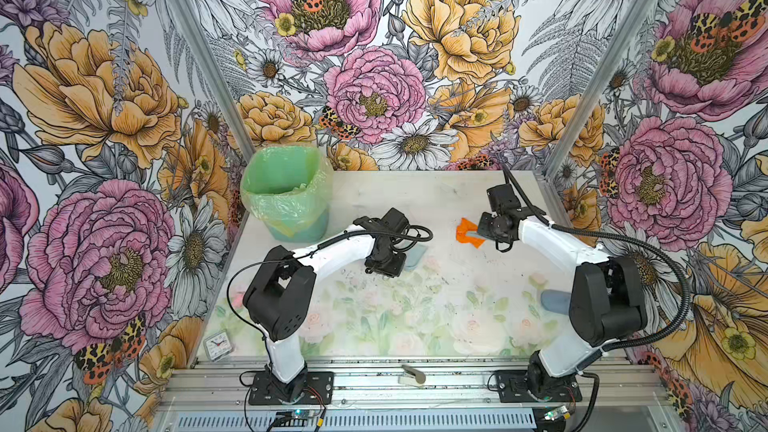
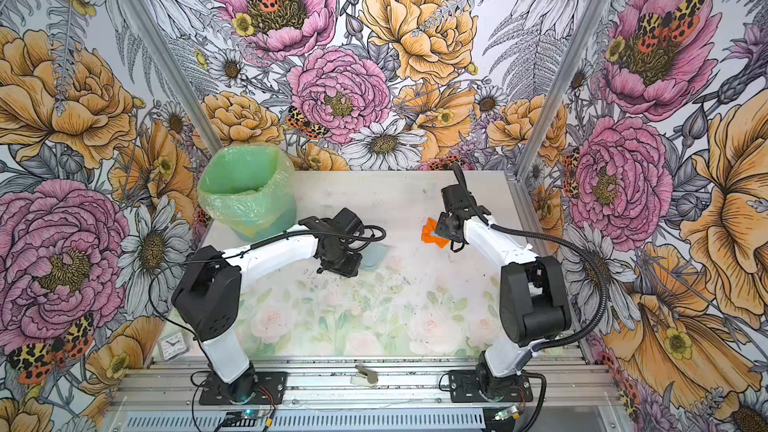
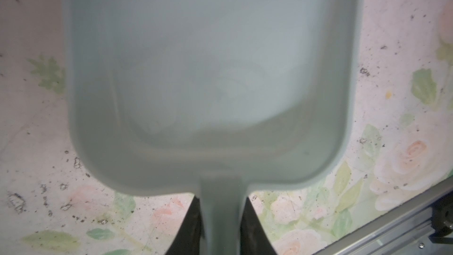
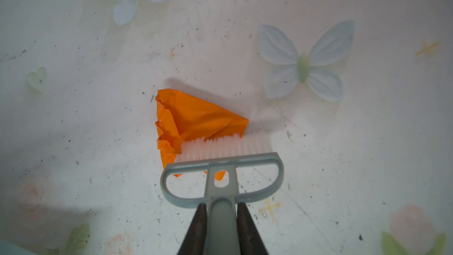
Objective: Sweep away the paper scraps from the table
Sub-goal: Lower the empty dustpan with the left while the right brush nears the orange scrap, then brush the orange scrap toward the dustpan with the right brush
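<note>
Now an orange paper scrap (image 4: 196,121) is lying right of centre on the counter (image 4: 98,143), touching the white bristles of a brush (image 4: 220,160). The right end effector (image 4: 221,208) is pinching the brush handle; the left end effector (image 3: 221,219) is pinching the handle of a dustpan (image 3: 208,69) near the middle.

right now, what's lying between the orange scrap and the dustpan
Only bare table lies between the orange scrap and the dustpan, as both top views show.
</note>
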Available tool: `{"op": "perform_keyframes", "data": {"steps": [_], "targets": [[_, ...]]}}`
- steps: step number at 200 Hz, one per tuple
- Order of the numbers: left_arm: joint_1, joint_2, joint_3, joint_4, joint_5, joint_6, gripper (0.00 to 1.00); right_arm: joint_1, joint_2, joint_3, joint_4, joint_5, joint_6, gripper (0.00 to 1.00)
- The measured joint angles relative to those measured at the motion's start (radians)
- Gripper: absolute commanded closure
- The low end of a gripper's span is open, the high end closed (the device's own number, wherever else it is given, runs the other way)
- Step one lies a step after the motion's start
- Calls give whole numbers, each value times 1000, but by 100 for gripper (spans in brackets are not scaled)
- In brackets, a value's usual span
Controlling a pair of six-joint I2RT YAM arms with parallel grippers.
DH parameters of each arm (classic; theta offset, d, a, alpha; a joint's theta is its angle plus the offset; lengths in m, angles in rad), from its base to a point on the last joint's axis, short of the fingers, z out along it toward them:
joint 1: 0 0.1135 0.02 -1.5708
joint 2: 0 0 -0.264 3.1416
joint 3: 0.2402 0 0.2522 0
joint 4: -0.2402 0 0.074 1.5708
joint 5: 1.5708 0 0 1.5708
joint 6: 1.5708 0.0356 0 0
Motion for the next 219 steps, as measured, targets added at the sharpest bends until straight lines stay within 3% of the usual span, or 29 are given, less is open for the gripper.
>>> {"op": "perform_keyframes", "data": {"steps": [41,76,155,219], "targets": [[0,9,-29,19,-3,-14,85,11,-72,-19,-6,-99,-14,100],[-5,37,-30,44,-3,-34,85,-1,-144,-6,-10,-102,-55,100],[-44,66,-42,80,-4,-61,85,-93,-80,66,-11,158,-89,100],[-51,66,-58,111,-2,-76,85,-72,-11,27,-18,183,-87,100]]}}
